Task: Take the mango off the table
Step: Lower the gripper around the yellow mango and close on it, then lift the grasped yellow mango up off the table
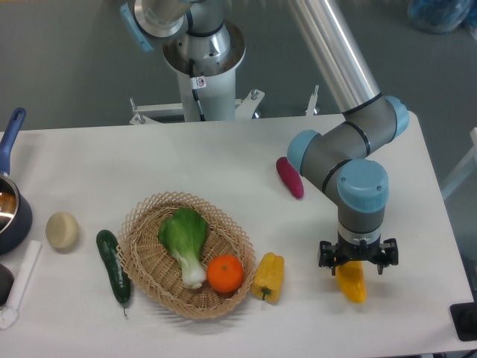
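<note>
The mango (352,283) is a smooth yellow-orange oval lying on the white table (223,164) at the front right. Its upper half is hidden under my gripper (358,262), which hangs straight down over it with fingers spread to either side of the fruit. The jaws look open around the mango; no squeeze shows. The fingertips sit low, close to the tabletop.
A yellow bell pepper (269,277) lies left of the mango. A wicker basket (149,224) holds a bok choy (184,237) and an orange (225,273). A purple vegetable (289,177) lies behind. A cucumber (113,265), a pale round thing (62,230) and a pot (11,209) are at the left.
</note>
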`<state>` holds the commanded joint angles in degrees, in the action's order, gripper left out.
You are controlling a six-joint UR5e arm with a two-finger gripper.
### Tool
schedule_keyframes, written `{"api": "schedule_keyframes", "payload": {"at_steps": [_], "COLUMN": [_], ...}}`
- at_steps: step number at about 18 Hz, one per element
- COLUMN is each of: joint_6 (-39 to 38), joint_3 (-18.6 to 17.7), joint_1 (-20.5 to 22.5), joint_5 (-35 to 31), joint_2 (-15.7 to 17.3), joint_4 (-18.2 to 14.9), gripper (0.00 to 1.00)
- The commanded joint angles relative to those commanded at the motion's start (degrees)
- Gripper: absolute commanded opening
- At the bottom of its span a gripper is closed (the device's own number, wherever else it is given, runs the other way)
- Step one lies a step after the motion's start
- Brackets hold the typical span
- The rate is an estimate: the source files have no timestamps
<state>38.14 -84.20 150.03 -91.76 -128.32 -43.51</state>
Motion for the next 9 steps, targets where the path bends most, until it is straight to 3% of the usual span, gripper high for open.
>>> {"api": "schedule_keyframes", "payload": {"at_steps": [7,9], "joint_6": [0.35,0.53], "joint_3": [-0.62,-1.05], "joint_1": [0.0,0.0], "joint_5": [-0.18,-0.53], "joint_2": [-0.18,-0.26], "joint_4": [-0.09,-0.09], "gripper": [1.0,0.92]}}
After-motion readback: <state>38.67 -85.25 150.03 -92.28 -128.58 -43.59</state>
